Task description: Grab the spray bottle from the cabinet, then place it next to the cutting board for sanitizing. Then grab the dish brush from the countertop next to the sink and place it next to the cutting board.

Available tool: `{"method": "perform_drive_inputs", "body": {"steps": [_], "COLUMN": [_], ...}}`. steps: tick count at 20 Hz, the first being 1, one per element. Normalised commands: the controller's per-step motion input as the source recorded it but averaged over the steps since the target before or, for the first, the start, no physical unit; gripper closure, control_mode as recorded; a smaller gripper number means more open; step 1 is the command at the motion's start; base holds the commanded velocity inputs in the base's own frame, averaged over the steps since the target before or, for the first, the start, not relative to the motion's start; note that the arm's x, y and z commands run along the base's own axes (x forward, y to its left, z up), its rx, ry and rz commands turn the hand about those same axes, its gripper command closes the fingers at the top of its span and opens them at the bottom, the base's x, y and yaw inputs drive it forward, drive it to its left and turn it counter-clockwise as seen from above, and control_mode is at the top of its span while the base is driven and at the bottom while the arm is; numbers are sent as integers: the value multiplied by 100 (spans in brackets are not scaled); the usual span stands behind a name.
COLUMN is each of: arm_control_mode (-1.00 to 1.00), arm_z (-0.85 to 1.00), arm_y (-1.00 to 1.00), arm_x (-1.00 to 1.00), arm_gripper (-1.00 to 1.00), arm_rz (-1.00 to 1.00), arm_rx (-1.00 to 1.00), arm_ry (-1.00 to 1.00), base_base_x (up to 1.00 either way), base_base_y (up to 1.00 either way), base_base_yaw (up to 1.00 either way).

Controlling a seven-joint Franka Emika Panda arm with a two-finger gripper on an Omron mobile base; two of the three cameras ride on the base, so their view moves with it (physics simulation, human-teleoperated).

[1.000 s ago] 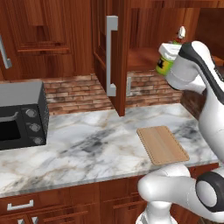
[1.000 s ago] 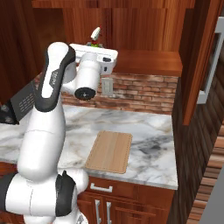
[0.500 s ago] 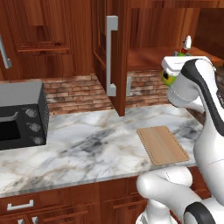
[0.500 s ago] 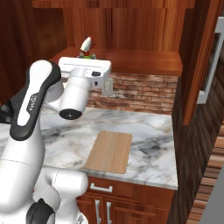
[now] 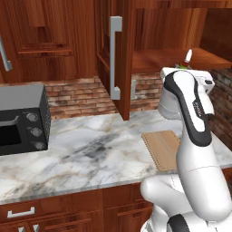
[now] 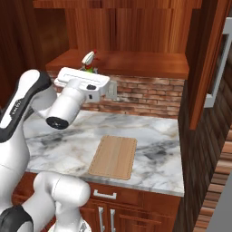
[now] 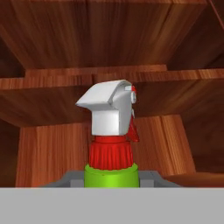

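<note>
My gripper (image 7: 110, 179) is shut on the green body of the spray bottle (image 7: 111, 127), whose white head and red collar stand upright before the cabinet's wooden shelf (image 7: 52, 81). In the base views the spray bottle (image 5: 186, 59) (image 6: 88, 59) pokes up above the white hand, just in front of the open cabinet shelf (image 5: 156, 61) (image 6: 136, 61). The cutting board (image 5: 164, 148) (image 6: 113, 157) lies flat on the marble counter below the hand. The dish brush is out of view.
The open cabinet door (image 5: 125, 81) with its grey bar handle (image 5: 115, 56) juts out left of the hand. A black microwave (image 5: 20, 120) stands at the counter's left. Bare marble counter (image 5: 90, 149) spreads between them. A brick backsplash (image 6: 145, 97) runs behind.
The hand has come down a little and drawn back from the cabinet shelf with the spray bottle in it, and the arm's upper links have swung across the views.
</note>
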Motion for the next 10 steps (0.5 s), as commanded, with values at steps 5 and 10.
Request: {"method": "perform_drive_inputs", "body": {"steps": [5, 10], "arm_control_mode": [-100, -100], "arm_z": [0, -9], "arm_y": [1, -3], "arm_x": [-13, -8], "arm_gripper": [100, 100], "arm_rz": [8, 12], "arm_rx": [0, -3], "arm_ry": [11, 1], "base_base_x": [0, 0], "base_base_y": [0, 0], "base_base_yaw": [0, 0]}}
